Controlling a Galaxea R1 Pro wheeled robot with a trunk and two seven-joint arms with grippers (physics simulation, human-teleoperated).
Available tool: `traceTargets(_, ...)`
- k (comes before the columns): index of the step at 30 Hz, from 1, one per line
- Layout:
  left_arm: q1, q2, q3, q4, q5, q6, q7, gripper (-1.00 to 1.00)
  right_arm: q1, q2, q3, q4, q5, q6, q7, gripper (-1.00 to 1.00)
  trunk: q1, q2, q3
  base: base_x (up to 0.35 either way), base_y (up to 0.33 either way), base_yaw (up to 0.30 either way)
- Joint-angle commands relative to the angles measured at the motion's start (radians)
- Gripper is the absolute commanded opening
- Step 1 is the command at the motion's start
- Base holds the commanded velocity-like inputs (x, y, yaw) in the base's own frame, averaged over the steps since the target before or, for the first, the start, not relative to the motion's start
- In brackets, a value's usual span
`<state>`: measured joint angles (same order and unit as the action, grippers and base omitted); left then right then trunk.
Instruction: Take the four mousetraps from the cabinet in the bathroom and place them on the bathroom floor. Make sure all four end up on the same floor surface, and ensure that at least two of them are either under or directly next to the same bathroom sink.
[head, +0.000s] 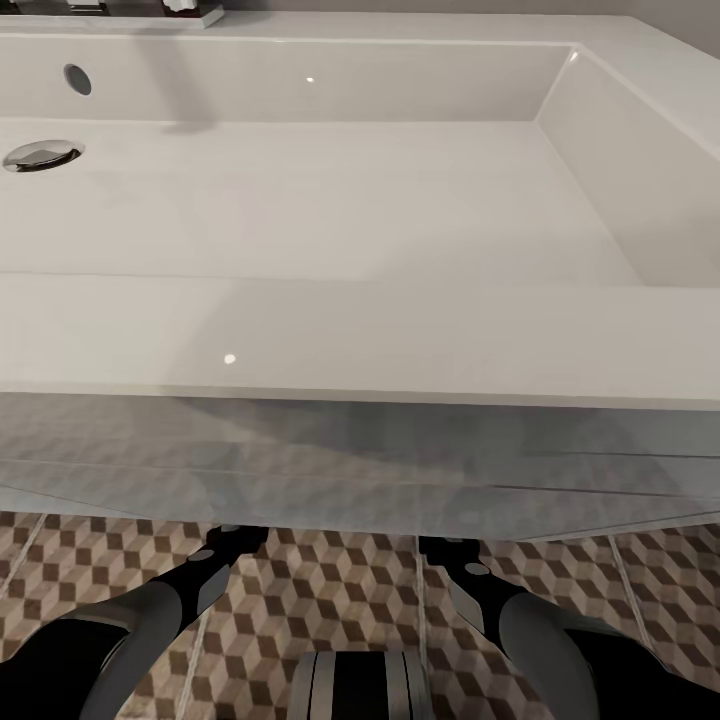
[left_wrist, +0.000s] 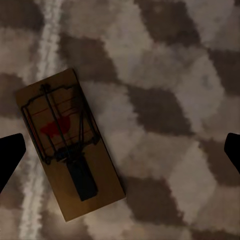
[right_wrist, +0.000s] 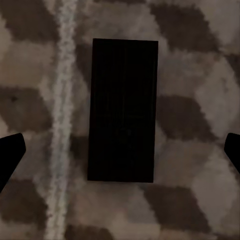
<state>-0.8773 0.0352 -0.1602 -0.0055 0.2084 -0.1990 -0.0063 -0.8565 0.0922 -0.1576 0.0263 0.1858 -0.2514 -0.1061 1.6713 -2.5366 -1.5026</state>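
**Traps on the tiles below the sink**

Sink (head: 300, 190) takes up the upper half of the head view, white and wide, its chrome drain (head: 42, 155) at upper left. Beneath its front edge runs the pale vanity (head: 360, 470), and under that the cube-patterned floor (head: 330, 590) shows along the bottom, where both dark arms reach forward beneath the vanity.

Left gripper (left_wrist: 120, 150) hangs over the tiles with fingers spread wide, tips at the frame's two side edges, nothing between them. A mousetrap (left_wrist: 70, 145) lies flat on the floor at centre left, tilted, across a grout line.

Right gripper (right_wrist: 120, 150) is likewise spread wide and empty. A flat black rectangle (right_wrist: 124, 110) lies on the tiles at centre, just beside a grout line; I cannot tell what it is.
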Motion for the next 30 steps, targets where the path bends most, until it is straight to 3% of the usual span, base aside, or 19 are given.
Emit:
traceTargets(1, 0.000, 0.000, -0.009, 0.001, 0.009, -0.003, -0.001, 1.00, -0.001, 0.000, -0.008, 0.003, 0.011, -0.005, -0.005, 1.00, 0.000, 0.000, -0.001, 0.000, 0.000, 0.000)
traceTargets(30, 0.000, -0.002, -0.009, 0.001, 0.008, -0.004, -0.001, 1.00, -0.001, 0.001, -0.007, 0.003, 0.011, -0.005, -0.004, 1.00, 0.000, 0.000, -0.001, -0.001, 0.000, 0.000)
